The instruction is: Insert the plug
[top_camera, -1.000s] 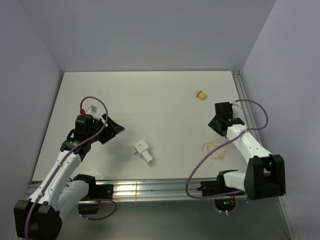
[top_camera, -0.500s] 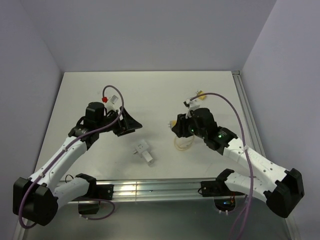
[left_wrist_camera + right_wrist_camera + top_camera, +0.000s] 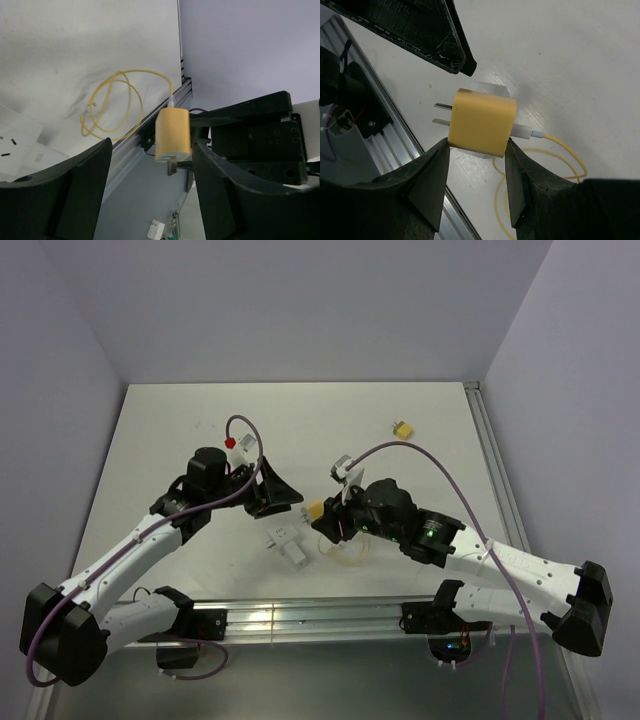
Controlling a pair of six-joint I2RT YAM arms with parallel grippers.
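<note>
The plug (image 3: 402,429), a tiny yellow block with a dark end, lies alone on the table at the far right, away from both grippers. My right gripper (image 3: 325,517) (image 3: 477,145) is shut on a yellow wired connector (image 3: 481,121) with two metal prongs, held well above the table centre. Its thin yellow wire (image 3: 350,552) (image 3: 540,165) loops below it. My left gripper (image 3: 278,495) (image 3: 150,200) stands open and holds nothing. It faces the prongs of the wired connector (image 3: 172,134) from a short distance.
A small white block (image 3: 288,543) (image 3: 20,150) lies on the table just below and between the two grippers. An aluminium rail (image 3: 300,618) runs along the near table edge. Purple cables arch over both arms.
My right arm has swung from the right side to the table centre, carrying the wired connector and dragging its wire. My left arm has moved right toward it, gripper still open.
</note>
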